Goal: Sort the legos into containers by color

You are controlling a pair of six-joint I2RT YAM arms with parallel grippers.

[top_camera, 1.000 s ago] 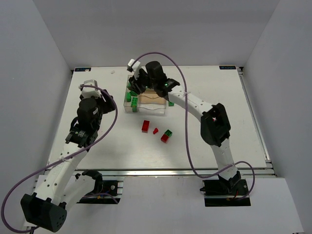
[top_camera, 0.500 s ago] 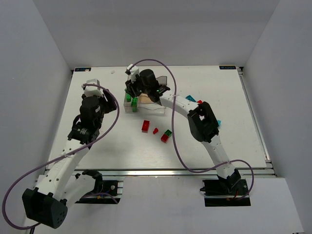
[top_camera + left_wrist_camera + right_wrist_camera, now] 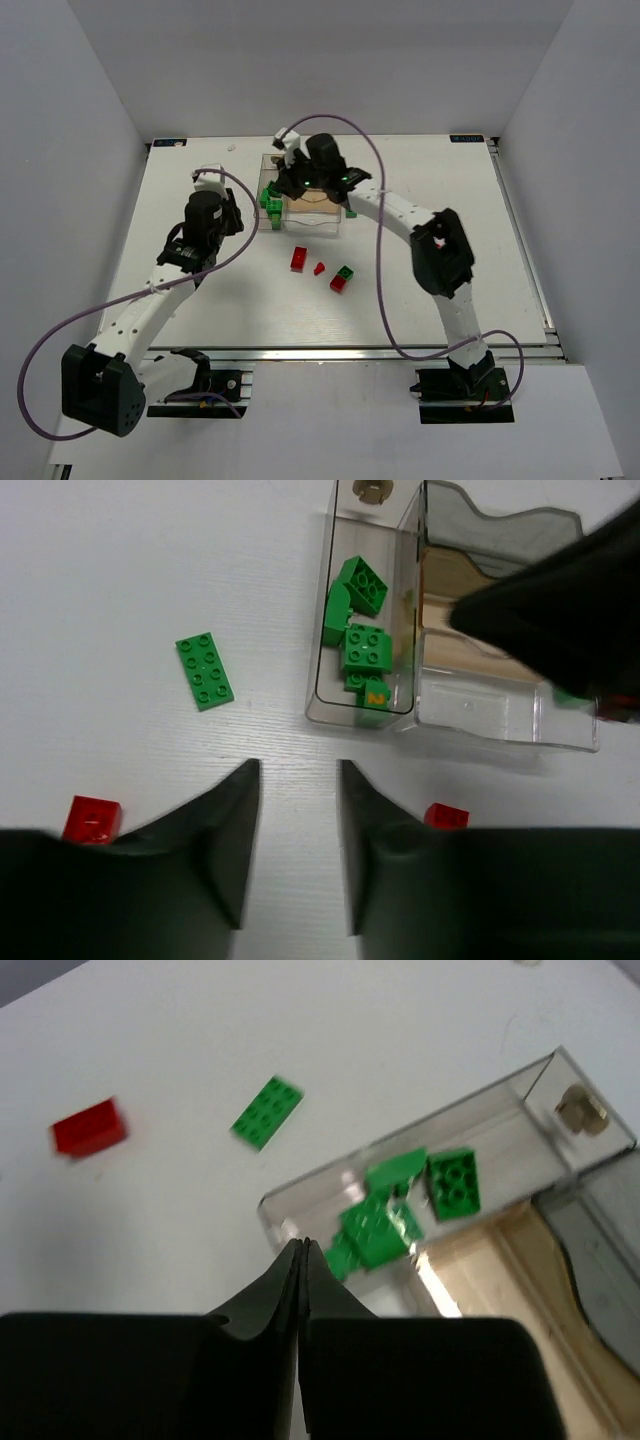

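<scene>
The organizer tray (image 3: pixel 480 708) is seen at the far middle of the table (image 3: pixel 480 250). Several green legos (image 3: pixel 362 645) are piled in its long, narrow left compartment. A flat green plate (image 3: pixel 205 670) is laid on the table just left of the tray, apart from it. The left gripper (image 3: pixel 297 790) is held to the left of the tray, its fingers parted by a moderate gap with nothing between them. The right gripper (image 3: pixel 302 1250) is poised by the narrow compartment's near end, fingers pressed together, nothing seen held. Three red bricks (image 3: pixel 299 259) and a green brick (image 3: pixel 345 271) are scattered nearer on the table.
</scene>
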